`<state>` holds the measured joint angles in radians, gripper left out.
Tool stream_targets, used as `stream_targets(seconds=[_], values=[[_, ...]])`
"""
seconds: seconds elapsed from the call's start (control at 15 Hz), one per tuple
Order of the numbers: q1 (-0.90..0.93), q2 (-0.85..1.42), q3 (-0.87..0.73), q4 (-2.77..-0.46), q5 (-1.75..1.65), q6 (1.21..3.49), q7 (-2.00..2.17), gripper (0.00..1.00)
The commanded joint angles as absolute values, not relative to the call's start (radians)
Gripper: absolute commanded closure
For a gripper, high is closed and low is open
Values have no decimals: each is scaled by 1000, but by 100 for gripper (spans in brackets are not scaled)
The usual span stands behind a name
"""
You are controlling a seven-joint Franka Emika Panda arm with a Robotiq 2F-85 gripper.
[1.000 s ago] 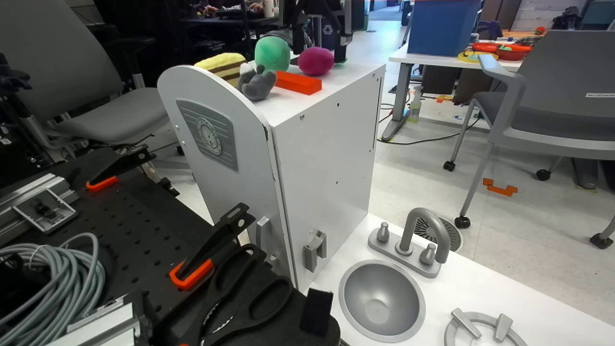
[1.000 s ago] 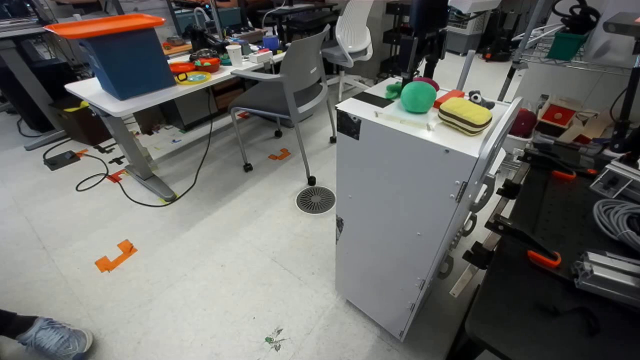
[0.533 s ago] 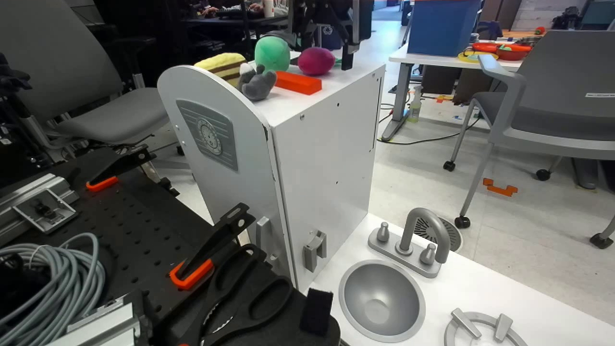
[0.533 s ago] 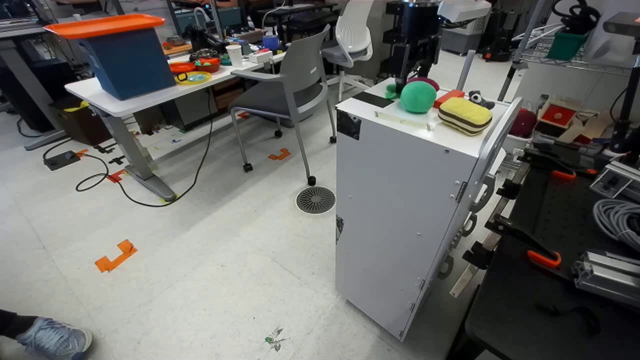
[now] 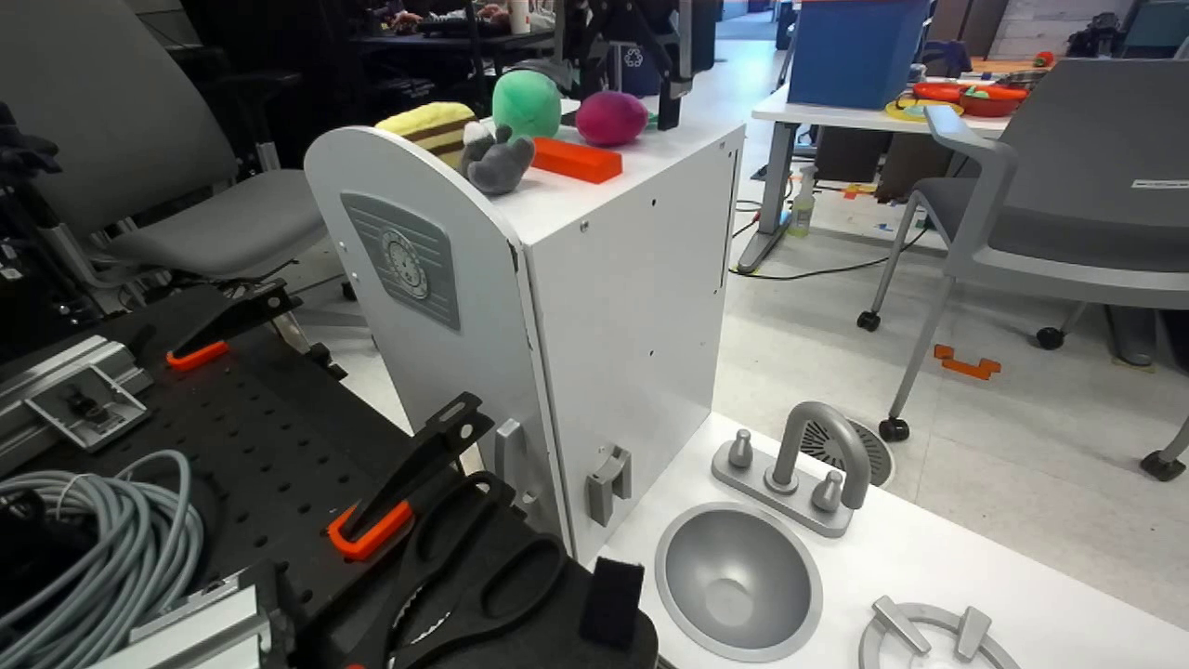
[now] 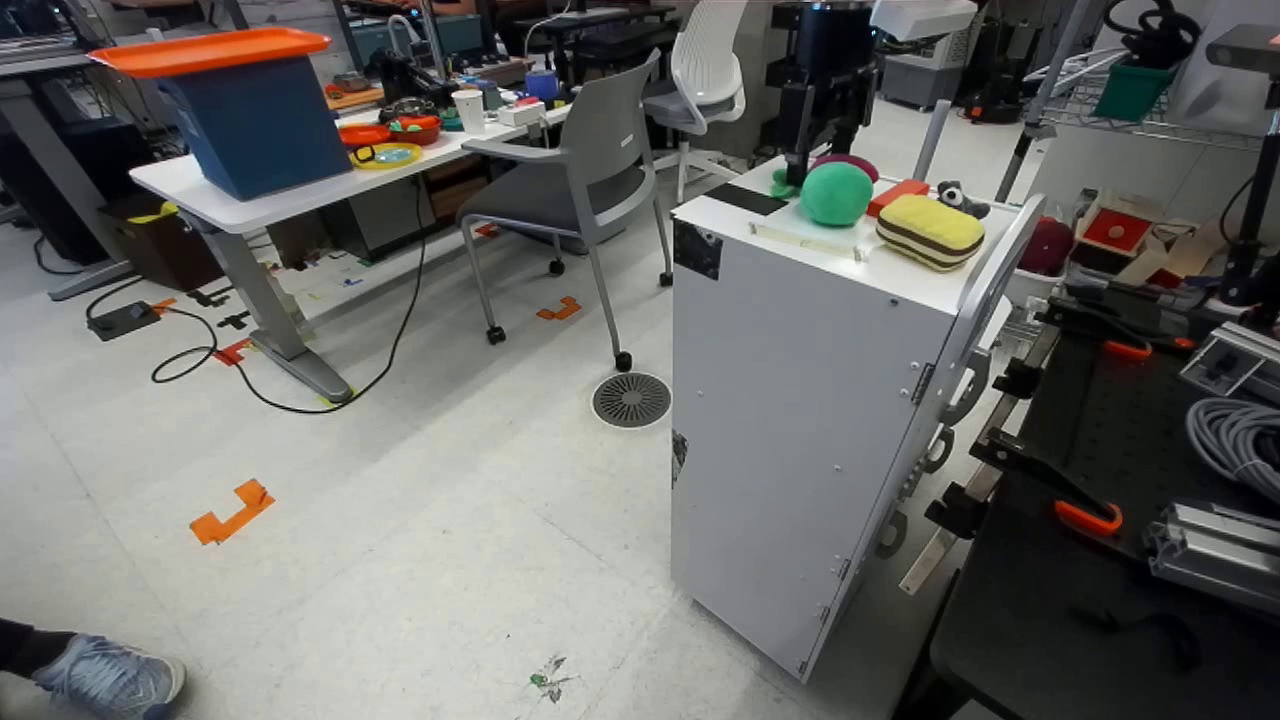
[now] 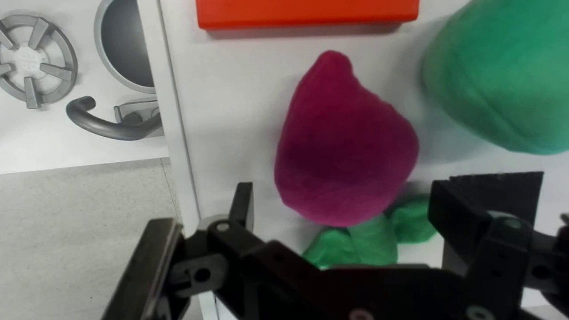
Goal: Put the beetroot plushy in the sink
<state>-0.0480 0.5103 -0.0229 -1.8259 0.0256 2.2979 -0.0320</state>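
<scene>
Evidently the task stood early in its course: the tool (image 7: pixel 342 200) seemed nearly in place to take the beetroot plushy (image 7: pixel 344 146), but the grasp was not yet made. The plushy lay on top of the tall white cabinet (image 5: pixel 641 307), its green leaf (image 7: pixel 372 243) toward the tool and its pointed tip toward the red block (image 7: pixel 306 12). The tool was spread wide and held nothing; in the wrist view one finger stood to the left of the plushy and one to the right, a gap beside each. Whether the fingertips touched the cabinet top could not be told. In that view the green plush ball (image 7: pixel 502 75) sat near on the right, apart from the plushy. In an exterior view the sink (image 5: pixel 738 581) lay lower down at the near right, set in the white tabletop (image 5: pixel 892 557) beside its arched faucet (image 5: pixel 790 451), well apart from the plushy. So, as I judged it, only the lining-up was done, or nearly. Left to do were closing on the rounded body, lifting it clear of ball and block, carrying it past the cabinet's edge and down, and letting go over the sink. A pinch on the leaf alone would probably not serve.
</scene>
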Motion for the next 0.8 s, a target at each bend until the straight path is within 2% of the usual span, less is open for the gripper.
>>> stream_targets(seconds=[0.0,0.73], values=[[-40,495,-19,-1828,17,2267,-32,0],[-39,474,-27,-1862,9,2275,-31,0]])
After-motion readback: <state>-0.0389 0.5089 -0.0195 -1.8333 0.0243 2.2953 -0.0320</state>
